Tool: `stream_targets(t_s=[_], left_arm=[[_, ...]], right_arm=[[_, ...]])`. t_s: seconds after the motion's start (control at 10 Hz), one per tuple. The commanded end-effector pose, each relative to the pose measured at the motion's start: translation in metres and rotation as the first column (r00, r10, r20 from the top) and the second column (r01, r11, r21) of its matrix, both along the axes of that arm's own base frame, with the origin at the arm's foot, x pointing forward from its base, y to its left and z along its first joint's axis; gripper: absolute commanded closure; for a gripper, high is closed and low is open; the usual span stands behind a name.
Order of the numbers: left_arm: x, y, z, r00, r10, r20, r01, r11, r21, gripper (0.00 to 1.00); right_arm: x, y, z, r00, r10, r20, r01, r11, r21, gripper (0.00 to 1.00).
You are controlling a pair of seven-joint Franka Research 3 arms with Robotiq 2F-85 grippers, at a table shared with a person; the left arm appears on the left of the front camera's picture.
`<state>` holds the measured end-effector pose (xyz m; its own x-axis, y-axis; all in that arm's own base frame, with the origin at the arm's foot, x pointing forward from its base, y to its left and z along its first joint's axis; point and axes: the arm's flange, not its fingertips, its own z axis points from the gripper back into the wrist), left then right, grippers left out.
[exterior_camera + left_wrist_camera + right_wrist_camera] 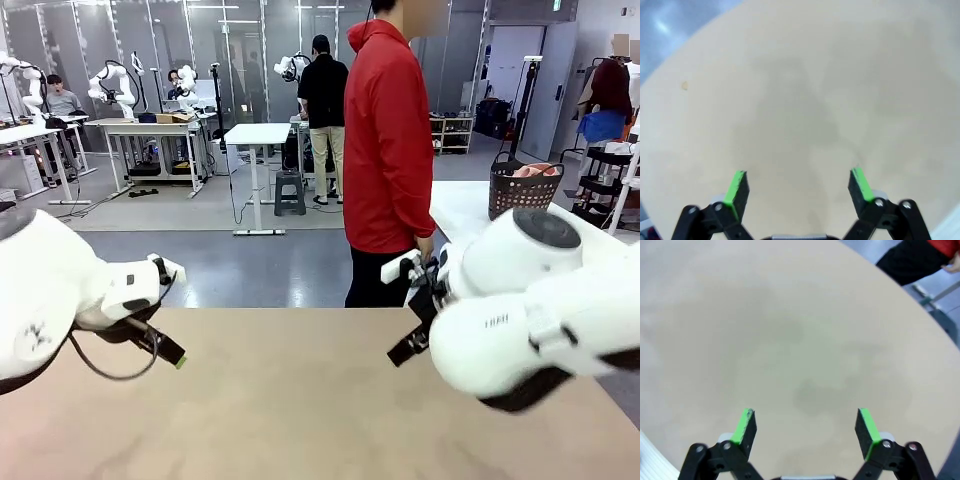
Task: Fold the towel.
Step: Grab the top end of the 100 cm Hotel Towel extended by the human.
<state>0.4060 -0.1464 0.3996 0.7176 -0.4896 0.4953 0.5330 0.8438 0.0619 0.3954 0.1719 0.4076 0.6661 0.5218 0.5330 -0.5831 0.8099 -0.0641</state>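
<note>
Left gripper (pixel 800 186) and right gripper (pixel 805 426) hung wide open and empty over the tabletop (pixel 300 400). At two o'clock, well apart, the dark basket (pixel 520 198) held the bunched pink towel (pixel 535 170). Closing now would likely catch nothing, and the person (pixel 388 150) might cross an arm's path.

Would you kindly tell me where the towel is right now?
In the front view, the towel lies bunched inside the dark basket on the white table at far right, past the person in red.
</note>
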Motion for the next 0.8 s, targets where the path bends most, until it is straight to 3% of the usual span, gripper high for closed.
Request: stream_targets(t_s=[0.0, 0.1, 0.2, 0.4, 0.5, 0.6, 0.7], left_arm=[[0.009, 0.043, 0.069, 0.987, -0.037, -0.159, 0.013, 0.988, -0.151, 0.00], [0.009, 0.076, 0.099, 0.962, -0.097, -0.257, 0.027, 0.965, -0.262, 0.00], [0.007, 0.101, 0.119, 0.945, -0.140, -0.294, 0.021, 0.927, -0.375, 0.00], [-0.004, 0.155, 0.143, 0.874, -0.318, -0.367, 0.046, 0.806, -0.590, 0.00], [-0.014, 0.196, 0.149, 0.823, -0.421, -0.383, 0.032, 0.706, -0.707, 0.00], [-0.023, 0.237, 0.147, 0.815, -0.473, -0.335, 0.017, 0.597, -0.802, 0.00], [-0.031, 0.280, 0.137, 0.831, -0.463, -0.308, -0.024, 0.524, -0.851, 0.00]], right_arm=[[0.006, -0.038, 0.084, 0.994, 0.037, -0.107, -0.019, 0.987, 0.162, 0.00], [0.004, -0.058, 0.117, 0.984, 0.082, -0.159, -0.039, 0.965, 0.258, 0.00], [0.002, -0.078, 0.137, 0.978, 0.108, -0.177, -0.044, 0.942, 0.331, 0.00], [-0.003, -0.127, 0.148, 0.927, 0.234, -0.294, -0.056, 0.859, 0.509, 0.00], [-0.006, -0.164, 0.146, 0.911, 0.275, -0.309, -0.027, 0.785, 0.619, 0.00], [-0.014, -0.203, 0.141, 0.894, 0.317, -0.317, -0.012, 0.724, 0.689, 0.00], [-0.025, -0.247, 0.133, 0.895, 0.328, -0.302, 0.017, 0.651, 0.759, 0.00]])
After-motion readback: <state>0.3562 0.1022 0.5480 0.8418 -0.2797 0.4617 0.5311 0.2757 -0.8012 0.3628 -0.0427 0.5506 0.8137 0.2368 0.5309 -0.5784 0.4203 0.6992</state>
